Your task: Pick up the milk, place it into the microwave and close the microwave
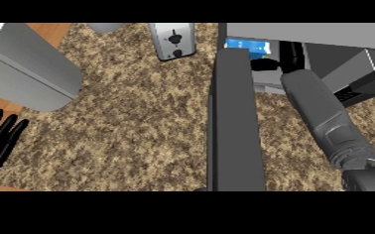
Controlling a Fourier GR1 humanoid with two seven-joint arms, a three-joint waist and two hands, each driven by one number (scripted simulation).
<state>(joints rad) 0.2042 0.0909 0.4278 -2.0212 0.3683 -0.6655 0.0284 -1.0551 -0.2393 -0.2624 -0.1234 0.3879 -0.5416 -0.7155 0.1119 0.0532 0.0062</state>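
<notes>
Inside the open microwave (307,34) at the upper right sits the milk (245,47) — a small blue and white carton, just within the cavity near its left wall. Only the carton's top and part of its front show; the rest is hidden by the microwave's door and the robot's arm.

The right hand (273,63) is black and reaches into the cavity beside the carton, at its right and touching or nearly touching it. Its fingers lie in shadow and are partly covered, so whether they curl round the carton or stand apart from it cannot be told. The grey right forearm (322,111) runs from the lower right corner up to the microwave's mouth, crossing the front edge of the cavity.

The microwave door (236,124) stands wide open — a long dark grey slab seen edge-on, stretching from the cavity's left side down toward the lower edge of the view. It divides the right arm from the rest of the counter.

The counter (132,124) has a speckled brown stone top. Near the top centre stands a silver toaster (173,40), just left of the microwave. A large grey rounded shape (33,72) fills the upper left.

At the far left edge the left hand (9,131) shows, its black fingers straight and slightly spread, resting well apart from everything else.
</notes>
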